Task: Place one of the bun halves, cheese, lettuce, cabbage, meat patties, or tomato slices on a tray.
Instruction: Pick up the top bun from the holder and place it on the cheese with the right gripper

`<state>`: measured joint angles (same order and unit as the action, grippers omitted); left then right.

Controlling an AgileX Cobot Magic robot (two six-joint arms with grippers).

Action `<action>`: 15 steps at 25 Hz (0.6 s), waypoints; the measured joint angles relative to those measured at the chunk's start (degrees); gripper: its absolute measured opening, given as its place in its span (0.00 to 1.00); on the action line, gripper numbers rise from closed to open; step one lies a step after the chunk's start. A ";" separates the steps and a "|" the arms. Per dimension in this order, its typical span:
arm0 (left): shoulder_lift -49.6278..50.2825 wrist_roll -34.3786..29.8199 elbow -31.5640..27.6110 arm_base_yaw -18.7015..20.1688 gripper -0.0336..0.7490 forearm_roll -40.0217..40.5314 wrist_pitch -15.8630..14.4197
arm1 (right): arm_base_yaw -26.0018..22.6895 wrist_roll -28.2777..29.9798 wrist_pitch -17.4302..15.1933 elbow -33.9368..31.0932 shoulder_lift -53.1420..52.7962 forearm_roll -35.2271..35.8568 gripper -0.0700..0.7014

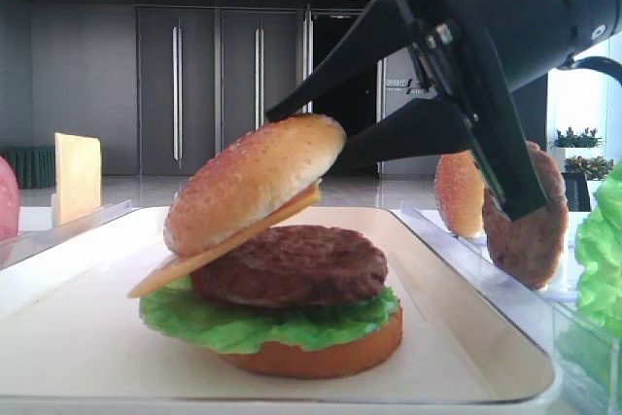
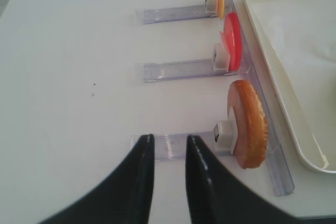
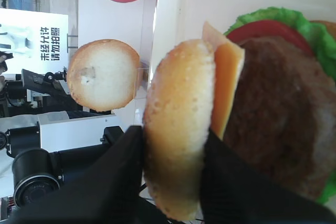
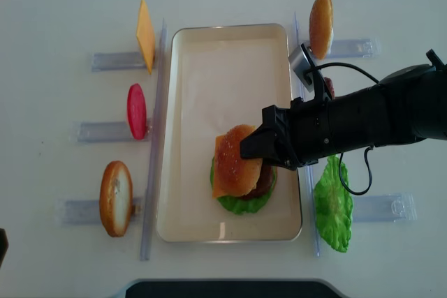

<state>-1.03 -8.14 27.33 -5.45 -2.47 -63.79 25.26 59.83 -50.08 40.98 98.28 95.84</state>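
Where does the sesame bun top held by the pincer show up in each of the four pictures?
Exterior high: sesame bun top at centre, tilted.
Right wrist: bun top centre, between the black fingers.
Left wrist: not in it.
Exterior high realsense: bun top mid-tray.
Shared landmark: white tray.

I see golden speckled bun top (image 1: 255, 180) | orange cheese (image 1: 228, 243) | dark-brown patty (image 1: 292, 264) | green lettuce (image 1: 272, 323) | white tray (image 4: 230, 40)

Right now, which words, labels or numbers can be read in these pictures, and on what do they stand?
"未经允许 请勿拍照": dark characters on the white sign, right wrist view, lying sideways.
Pale lettering on the dark wall panel behind the tray: too small to read.
Food and racks: no text.
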 joint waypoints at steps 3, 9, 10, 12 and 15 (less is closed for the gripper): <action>0.00 0.00 0.00 0.00 0.25 0.00 0.00 | 0.00 0.00 -0.18 0.00 0.00 0.00 0.38; 0.00 0.00 0.00 0.00 0.25 0.00 0.00 | 0.00 0.00 -1.45 0.00 0.00 0.00 0.38; 0.00 0.00 0.00 0.00 0.25 0.00 0.00 | 0.00 0.00 -1.77 0.00 0.00 -0.01 0.38; 0.00 0.00 0.00 0.00 0.25 0.00 0.00 | 0.00 0.00 -2.36 0.00 0.00 -0.19 0.41; 0.00 0.00 0.00 0.00 0.25 0.00 0.00 | 0.00 0.06 -3.38 0.00 0.00 -0.19 0.50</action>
<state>-1.03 -8.14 27.33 -5.45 -2.47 -63.79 25.26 59.89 -53.46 40.98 98.28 95.65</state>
